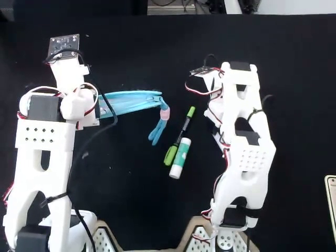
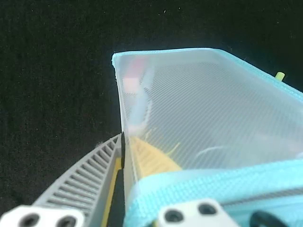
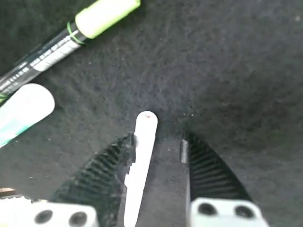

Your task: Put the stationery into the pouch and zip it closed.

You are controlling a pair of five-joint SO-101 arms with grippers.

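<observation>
Your left gripper (image 1: 103, 108) is clamping shut on one short end of the pouch (image 1: 134, 101), left of centre in the high view, and is holding it out edge-on toward the middle of the frame. Close up, the pouch is showing as translucent, finely ribbed plastic bordered by woven teal zip tape. A soft pink and blue zip pull (image 1: 159, 125) is dangling from its far end.

At the centre of the black cloth table (image 1: 121, 199) the marker (image 1: 180, 134) is lying on a diagonal, a slim black barrel with lime-green ends. The glue stick (image 1: 180, 157), a smooth white and green cylinder, is lying just beside its lower end. Both are lying outside the pouch.

Your right gripper (image 3: 158, 139) is hanging low over the cloth to the right of them, its black ribbed fingers (image 3: 203, 170) standing apart. A thin white stick (image 3: 142, 151) with a rounded tip is sitting between them, against one finger and clear of the other. In the high view the right arm's white shell is covering that spot.
</observation>
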